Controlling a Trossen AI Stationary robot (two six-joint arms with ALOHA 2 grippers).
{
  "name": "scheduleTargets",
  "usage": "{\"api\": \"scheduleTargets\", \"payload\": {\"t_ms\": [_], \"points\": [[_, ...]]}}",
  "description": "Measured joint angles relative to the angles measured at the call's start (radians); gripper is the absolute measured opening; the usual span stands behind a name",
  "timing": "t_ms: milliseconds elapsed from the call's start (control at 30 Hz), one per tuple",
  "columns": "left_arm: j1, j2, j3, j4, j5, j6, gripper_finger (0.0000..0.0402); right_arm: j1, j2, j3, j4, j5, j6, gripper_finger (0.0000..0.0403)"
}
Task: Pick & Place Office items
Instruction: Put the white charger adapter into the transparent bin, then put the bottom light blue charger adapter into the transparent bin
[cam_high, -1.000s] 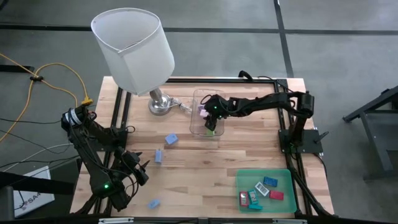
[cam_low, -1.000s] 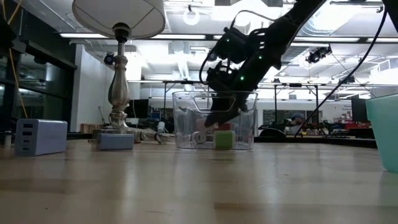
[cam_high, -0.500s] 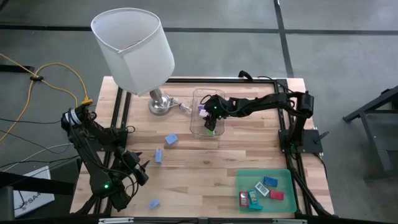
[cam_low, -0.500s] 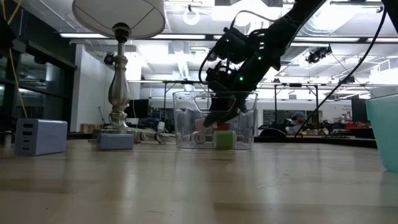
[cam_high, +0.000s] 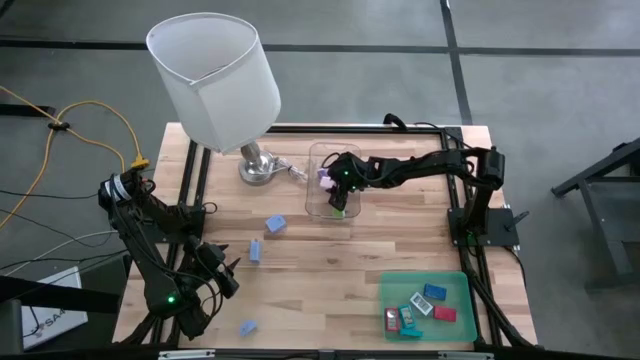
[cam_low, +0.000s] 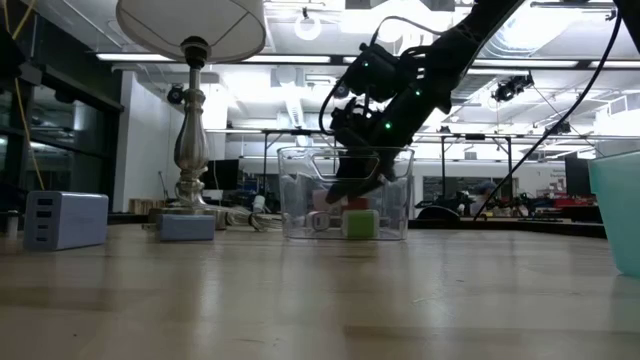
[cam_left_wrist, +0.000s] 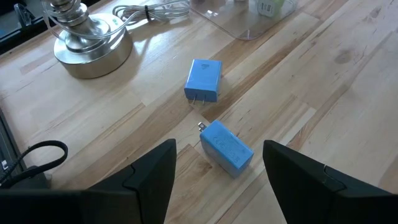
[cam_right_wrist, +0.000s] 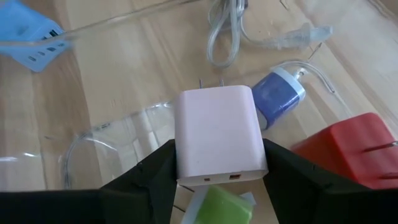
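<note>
From above, you see the right gripper (cam_high: 337, 186) reaching down into the clear box (cam_high: 318, 205) at the far middle of the table (cam_high: 330, 255), beside the lamp (cam_high: 213, 75). A purple piece (cam_high: 324, 178) and a green piece (cam_high: 339, 212) show inside the box. Your left gripper (cam_high: 222, 274) waits over the near left part of the table. Three blue plugs lie loose on the wood: one (cam_high: 275, 225) toward the box, one (cam_high: 254, 250) just ahead of the left gripper, one (cam_high: 247, 327) near the front edge. The green tray (cam_high: 460, 285) at the near right corner holds several small pieces in blue, red, teal and white.

From table height, the right gripper (cam_low: 352, 188) dips into the clear box (cam_low: 295, 195), just above a green cube (cam_low: 359, 223). A pale blue multi-port charger (cam_low: 64, 219) stands at the far left, with the lamp base (cam_low: 190, 150) behind it.

Your left wrist camera shows the fingers (cam_left_wrist: 149, 177) spread wide with nothing between them. Two blue plugs lie ahead, one (cam_left_wrist: 203, 79) farther off and one (cam_left_wrist: 226, 149) close to the fingers, near each other but not touching.

Your right wrist camera shows the fingers (cam_right_wrist: 152, 177) pinching a pink plug (cam_right_wrist: 219, 137) by its sides, prongs pointing away. Below it lie a purple plug (cam_right_wrist: 277, 94), a red piece (cam_right_wrist: 348, 146) and a green piece (cam_right_wrist: 221, 208).
</note>
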Motion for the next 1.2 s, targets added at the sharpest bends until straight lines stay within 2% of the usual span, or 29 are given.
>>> {"api": "scheduleTargets", "payload": {"t_ms": [300,467,600,867,1200], "points": [[0.0,0.0,0.0,0.0,0.0,0.0,0.0232,-0.001,0.0,0.0,0.015,-0.036,-0.002,0.0199],[0.0,0.0,0.0,0.0,0.0,0.0,0.0232,0.001,0.009,-0.006,-0.003,-0.086,0.009,0.0226],[0.0,0.0,0.0,0.001,0.0,0.0,0.0232,-0.001,0.005,-0.003,0.01,-0.077,0.008,0.0237],[0.0,0.0,0.0,0.001,0.0,0.0,0.0232,0.0,0.004,-0.003,0.035,-0.075,0.004,0.0232],[0.0,0.0,0.0,0.0,0.0,0.0,0.0232,0.0,-0.115,-0.002,0.05,-0.07,0.0,0.0232]]}}
